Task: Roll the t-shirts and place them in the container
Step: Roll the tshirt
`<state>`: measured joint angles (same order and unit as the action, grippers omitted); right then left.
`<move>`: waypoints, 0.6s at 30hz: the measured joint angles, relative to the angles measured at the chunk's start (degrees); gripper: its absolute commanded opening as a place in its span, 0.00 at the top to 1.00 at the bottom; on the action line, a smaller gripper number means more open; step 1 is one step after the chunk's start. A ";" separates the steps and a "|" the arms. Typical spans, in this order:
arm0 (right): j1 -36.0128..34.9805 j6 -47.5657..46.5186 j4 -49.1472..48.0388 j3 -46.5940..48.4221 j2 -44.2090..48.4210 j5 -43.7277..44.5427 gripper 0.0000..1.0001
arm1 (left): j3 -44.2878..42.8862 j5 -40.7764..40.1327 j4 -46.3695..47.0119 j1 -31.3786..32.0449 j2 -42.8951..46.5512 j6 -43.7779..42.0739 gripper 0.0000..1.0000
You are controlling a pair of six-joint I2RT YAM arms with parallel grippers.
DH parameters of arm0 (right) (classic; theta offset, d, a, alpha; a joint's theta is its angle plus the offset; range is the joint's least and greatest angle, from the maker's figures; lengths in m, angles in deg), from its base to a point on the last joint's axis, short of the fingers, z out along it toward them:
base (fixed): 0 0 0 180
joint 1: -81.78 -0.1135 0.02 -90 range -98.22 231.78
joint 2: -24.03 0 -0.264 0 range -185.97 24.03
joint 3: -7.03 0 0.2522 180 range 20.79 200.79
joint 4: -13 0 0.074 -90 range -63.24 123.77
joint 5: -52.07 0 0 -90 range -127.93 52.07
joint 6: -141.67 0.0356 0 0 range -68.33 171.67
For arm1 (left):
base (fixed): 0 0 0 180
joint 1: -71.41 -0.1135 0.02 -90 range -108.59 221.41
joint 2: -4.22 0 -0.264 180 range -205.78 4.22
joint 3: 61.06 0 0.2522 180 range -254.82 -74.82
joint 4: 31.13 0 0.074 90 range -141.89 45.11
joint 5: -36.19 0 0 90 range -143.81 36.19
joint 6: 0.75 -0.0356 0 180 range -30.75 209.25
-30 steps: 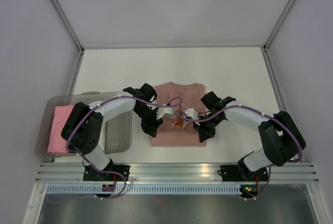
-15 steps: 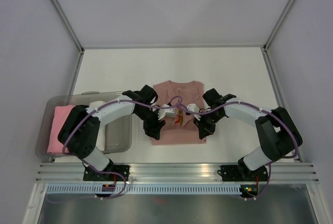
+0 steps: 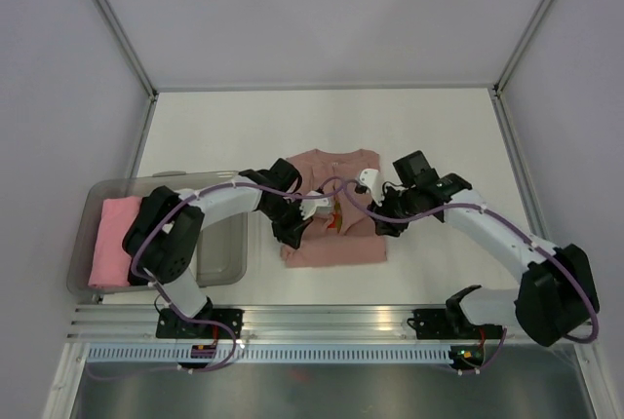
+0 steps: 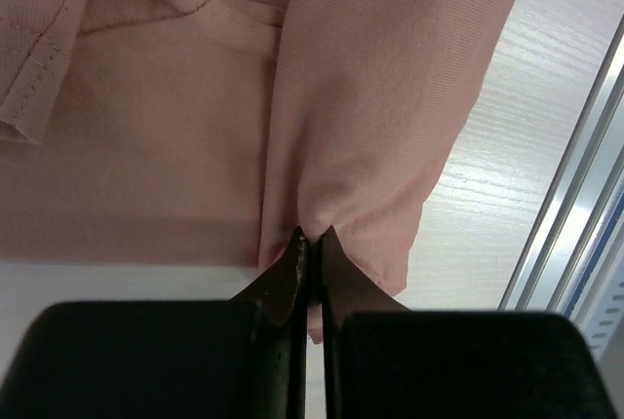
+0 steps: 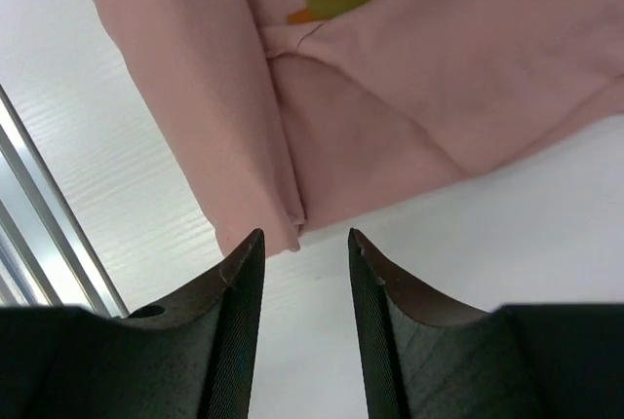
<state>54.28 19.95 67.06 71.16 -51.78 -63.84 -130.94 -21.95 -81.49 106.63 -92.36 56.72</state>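
Observation:
A dusty-rose t-shirt (image 3: 331, 244) lies flat mid-table, its sides folded in, with a small red-brown pixel figure (image 3: 336, 220) on the chest. My left gripper (image 3: 292, 231) is at the shirt's left edge. In the left wrist view it (image 4: 310, 237) is shut on a pinched fold of the t-shirt (image 4: 175, 146). My right gripper (image 3: 382, 219) hovers over the shirt's right edge. In the right wrist view it (image 5: 305, 239) stands open just off the corner of the t-shirt (image 5: 439, 68), holding nothing. A pink rolled bundle (image 3: 112, 241) lies in the bin.
A clear plastic bin (image 3: 222, 261) stands at the left, beside the left arm. An aluminium rail (image 3: 331, 320) runs along the near table edge, close to the shirt's hem. Grey walls and frame posts (image 3: 141, 156) bound the table.
The left gripper has shut on the fold at the shirt's left edge. The right gripper has opened, let go of the cloth and risen.

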 measured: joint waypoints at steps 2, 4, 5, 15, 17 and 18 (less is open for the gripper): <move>0.02 0.72 -0.15 1.36 4.26 1.03 0.54 | -0.46 -0.24 0.09 0.00 -0.81 0.11 0.98; 0.04 1.18 -0.31 1.40 7.56 0.85 0.58 | -1.07 -0.24 0.00 0.00 -1.62 0.28 0.98; 0.04 1.79 -0.72 1.07 8.90 0.44 0.64 | -1.38 -0.26 -0.02 0.00 -1.88 0.42 0.98; -2.99 16.11 -17.88 -9.79 9.86 -7.56 1.00 | -3.19 -0.74 0.35 0.00 -3.23 1.22 0.86; -3.04 16.26 -20.17 -11.78 9.16 -7.58 1.00 | -3.19 -1.01 0.39 0.00 -3.23 1.22 0.85; -3.04 16.33 -20.39 -12.26 8.20 -7.41 1.00 | -3.19 -1.29 0.42 0.00 -3.23 1.22 0.85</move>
<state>51.24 36.28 46.67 58.90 -43.58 -71.25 -134.13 -23.24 -81.07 106.63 -95.59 57.94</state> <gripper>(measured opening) 0.004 0.143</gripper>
